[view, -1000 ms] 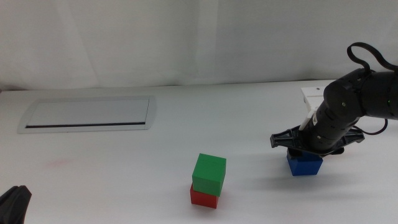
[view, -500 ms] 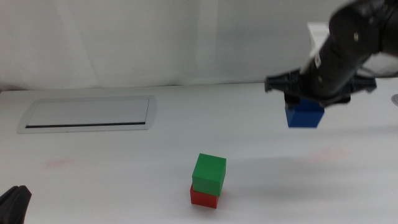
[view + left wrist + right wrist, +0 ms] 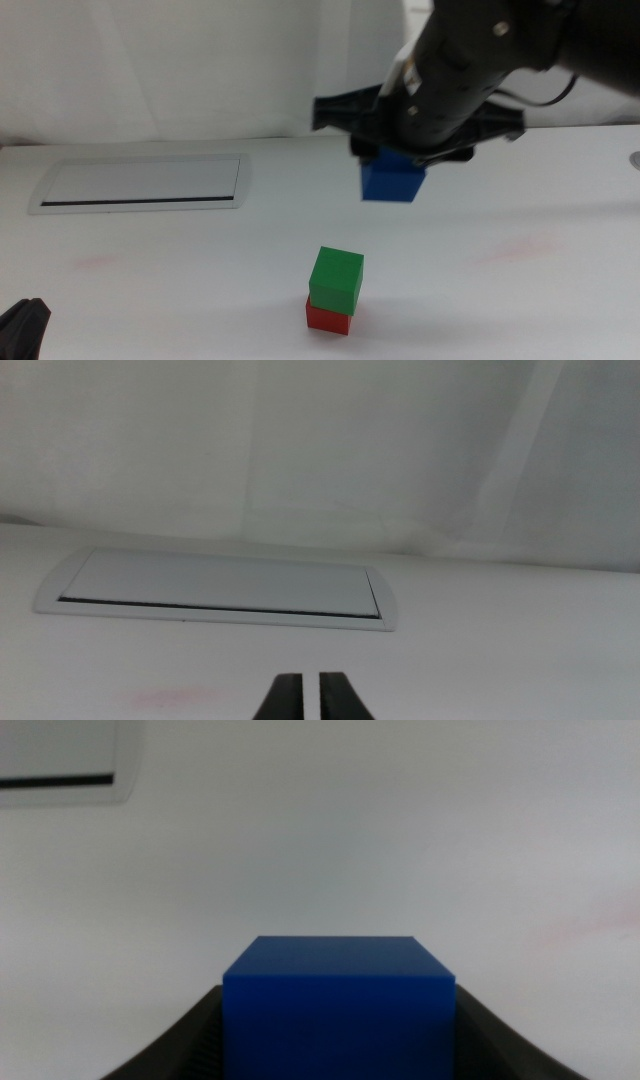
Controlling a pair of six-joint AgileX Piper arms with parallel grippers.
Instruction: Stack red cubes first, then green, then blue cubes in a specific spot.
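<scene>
We see the smooth white bench (image 3: pixel 150 280) with a long grey-rimmed rectangular panel (image 3: pixel 140 184) at far left. Our right claw (image 3: pixel 400 160) hangs high over the middle, pinching the matte blue cube (image 3: pixel 393 181) in the air, above and slightly right of the green cube (image 3: pixel 336 278) sitting on the red cube (image 3: pixel 326 319). Our left claw (image 3: pixel 310 698) waits at near left, jaws nearly pressed together.

green cube (image 3: pixel 336 277) atop red cube (image 3: pixel 326 318), blue cube (image 3: pixel 392 181) airborne
</scene>
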